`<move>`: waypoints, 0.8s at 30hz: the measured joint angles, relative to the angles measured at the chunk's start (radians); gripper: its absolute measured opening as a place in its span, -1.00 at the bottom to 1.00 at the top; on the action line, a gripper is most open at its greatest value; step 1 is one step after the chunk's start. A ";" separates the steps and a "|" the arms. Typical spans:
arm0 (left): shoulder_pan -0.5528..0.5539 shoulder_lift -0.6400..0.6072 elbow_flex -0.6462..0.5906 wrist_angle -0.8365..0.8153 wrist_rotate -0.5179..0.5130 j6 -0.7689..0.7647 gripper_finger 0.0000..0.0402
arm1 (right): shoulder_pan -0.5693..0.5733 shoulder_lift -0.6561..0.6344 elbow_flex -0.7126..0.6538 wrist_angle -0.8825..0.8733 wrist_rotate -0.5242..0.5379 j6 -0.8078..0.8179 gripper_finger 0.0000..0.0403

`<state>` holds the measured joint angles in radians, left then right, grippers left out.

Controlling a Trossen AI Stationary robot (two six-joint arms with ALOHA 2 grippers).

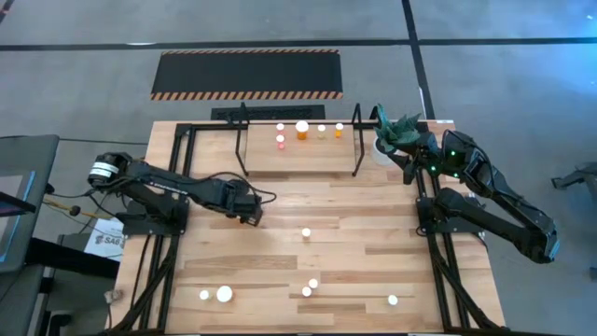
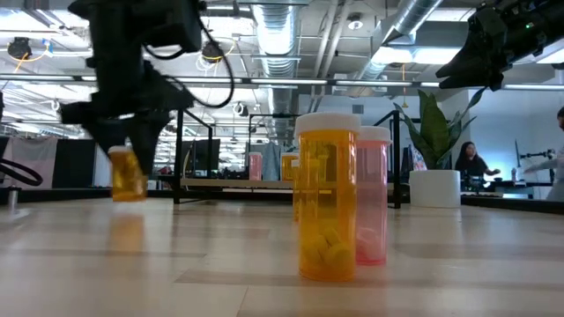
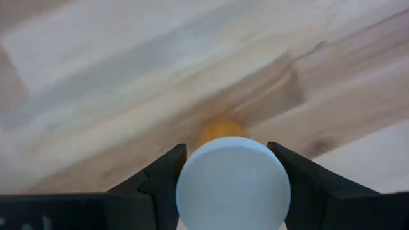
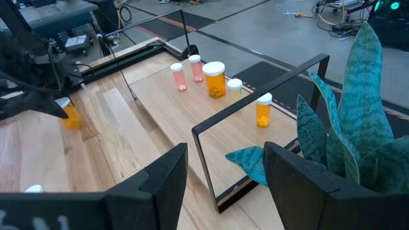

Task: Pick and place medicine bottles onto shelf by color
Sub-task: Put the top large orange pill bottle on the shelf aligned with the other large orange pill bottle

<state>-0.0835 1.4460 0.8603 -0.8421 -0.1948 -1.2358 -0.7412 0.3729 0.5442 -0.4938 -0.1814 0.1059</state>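
Currently five medicine bottles (image 1: 301, 131) on shelf (image 1: 298, 159), seven on table (image 1: 373, 233)

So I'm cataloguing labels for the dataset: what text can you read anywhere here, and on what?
"SA": start of a cut-off word on the white paper by the left arm's base; the rest is hidden.
Bottles: no label text to be read in any view.
Shelf: none seen.
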 joint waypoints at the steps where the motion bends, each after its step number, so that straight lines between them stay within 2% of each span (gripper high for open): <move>1: 0.011 0.000 0.013 -0.001 -0.006 0.035 -0.05 | 0.000 0.000 0.000 0.000 0.000 0.000 0.12; 8: 0.117 0.000 0.108 0.009 -0.013 0.309 -0.11 | 0.000 0.000 0.000 0.000 0.000 0.000 0.12; 15: 0.217 0.000 0.191 0.069 -0.001 0.592 -0.08 | 0.000 0.000 0.000 0.000 0.000 0.000 0.12; 20: 0.275 0.022 0.246 0.094 0.049 0.706 -0.09 | 0.000 0.000 0.000 0.000 0.000 0.000 0.12; 24: 0.311 0.094 0.321 0.084 0.064 0.792 -0.08 | 0.000 0.000 0.000 0.000 0.000 0.000 0.12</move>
<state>0.2271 1.5401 1.1814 -0.7578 -0.1308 -0.4434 -0.7410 0.3729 0.5442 -0.4935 -0.1814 0.1059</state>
